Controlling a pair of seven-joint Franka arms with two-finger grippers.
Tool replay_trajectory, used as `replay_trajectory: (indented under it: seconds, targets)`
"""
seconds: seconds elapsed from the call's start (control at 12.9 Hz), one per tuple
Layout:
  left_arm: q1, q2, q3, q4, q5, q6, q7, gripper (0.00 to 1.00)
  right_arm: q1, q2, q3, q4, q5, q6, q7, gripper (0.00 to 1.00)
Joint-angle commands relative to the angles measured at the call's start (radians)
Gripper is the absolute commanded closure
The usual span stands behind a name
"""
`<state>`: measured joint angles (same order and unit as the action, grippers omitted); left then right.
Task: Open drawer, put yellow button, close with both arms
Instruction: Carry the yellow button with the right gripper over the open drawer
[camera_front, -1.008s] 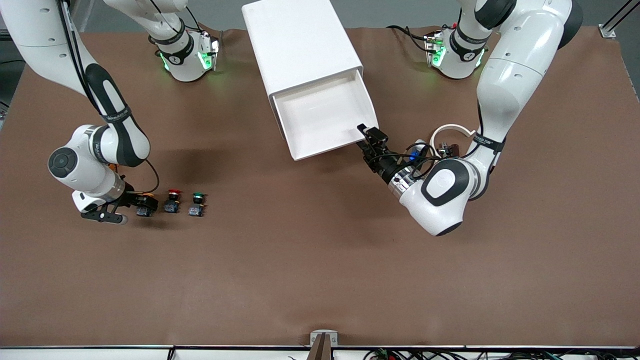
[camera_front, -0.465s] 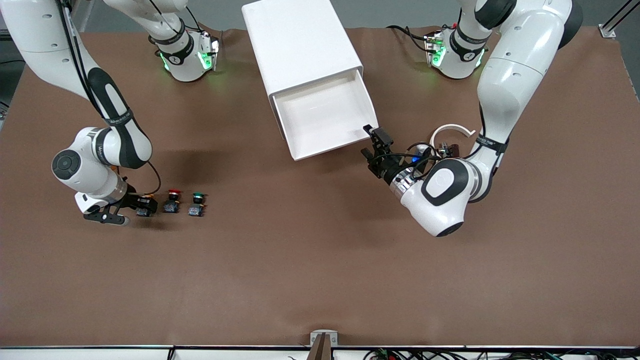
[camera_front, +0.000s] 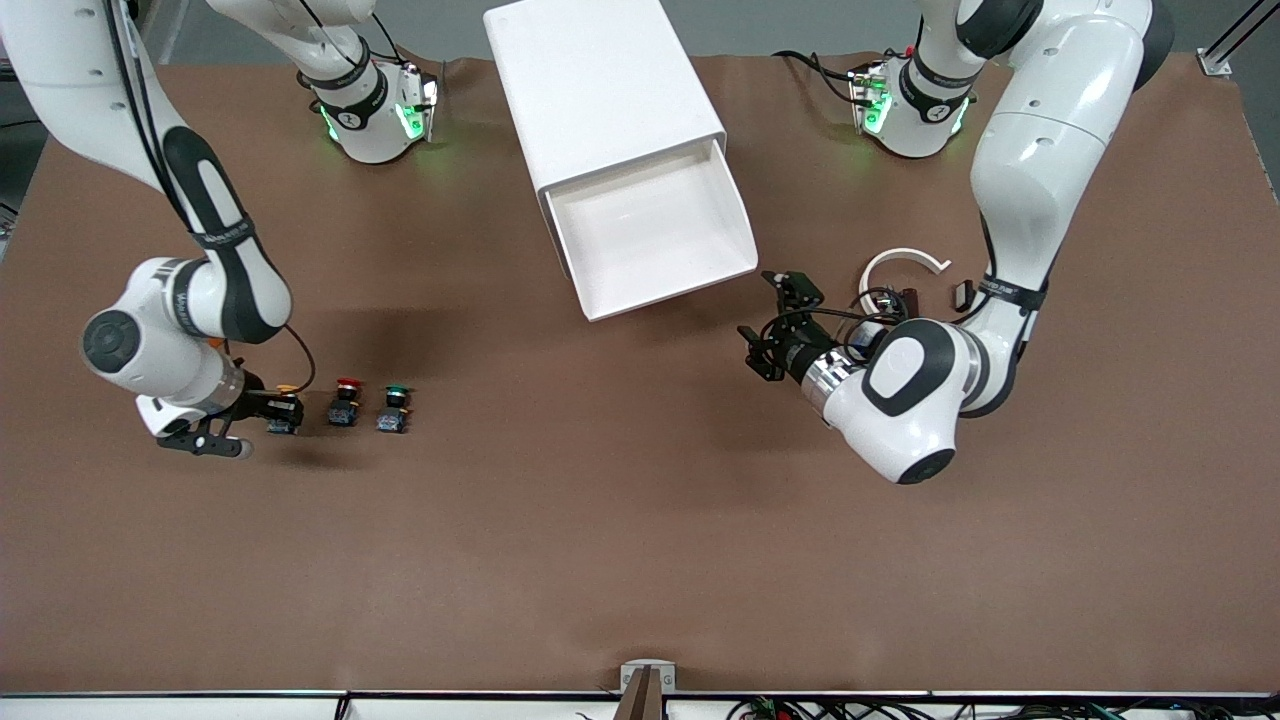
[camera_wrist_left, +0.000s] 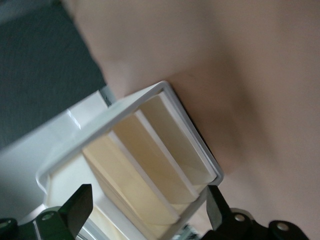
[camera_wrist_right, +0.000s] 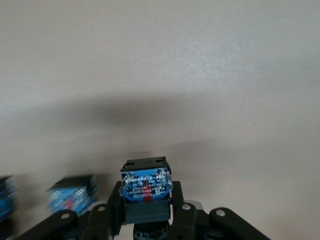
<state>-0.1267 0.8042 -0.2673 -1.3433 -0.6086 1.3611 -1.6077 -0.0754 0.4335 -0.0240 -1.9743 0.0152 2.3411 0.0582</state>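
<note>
The drawer (camera_front: 650, 232) stands pulled out of the white cabinet (camera_front: 600, 85) and holds nothing. My right gripper (camera_front: 272, 412) is shut on the yellow button (camera_front: 284, 420), low over the table beside the red-capped button. In the right wrist view the fingers (camera_wrist_right: 186, 215) clamp the button's blue-grey block (camera_wrist_right: 145, 186); its cap is hidden. My left gripper (camera_front: 772, 318) is open and empty, apart from the drawer's front corner at the left arm's end. The left wrist view shows its open gripper (camera_wrist_left: 147, 210) facing the cabinet's drawer fronts (camera_wrist_left: 150, 165).
A red-capped button (camera_front: 345, 404) and a green-capped button (camera_front: 393, 409) stand in a row beside the held one; they show blurred in the right wrist view (camera_wrist_right: 72, 197). Bare brown table (camera_front: 620, 520) spreads nearer the front camera.
My left gripper has let go of the drawer's front corner and drawn away from it toward the front camera. My right gripper has closed on the yellow button.
</note>
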Motion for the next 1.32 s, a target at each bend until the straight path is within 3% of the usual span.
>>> replay_trajectory:
  seconds: [0.0,0.16,0.39,0.7,1.24]
  targets:
    - [0.025,-0.034,0.002,-0.031,0.033,0.007,0.326,0.0,0.084,-0.129,0.004,0.131,0.0,-0.327,0.192,1.0]
    - [0.044,-0.034,0.0,-0.031,0.123,0.059,0.524,0.0,0.178,-0.214,0.013,0.192,0.023,-0.513,0.398,1.0]
    - [0.059,-0.045,-0.001,-0.071,0.223,0.295,0.682,0.0,0.355,-0.277,0.013,0.268,0.147,-0.654,0.734,1.0]
    - [0.049,-0.121,0.0,-0.186,0.35,0.583,0.756,0.0,0.616,-0.274,0.012,0.327,0.155,-0.614,1.145,1.0]
    - [0.004,-0.206,0.0,-0.195,0.657,0.624,0.686,0.0,0.847,-0.176,0.009,0.391,0.094,-0.465,1.549,1.0]
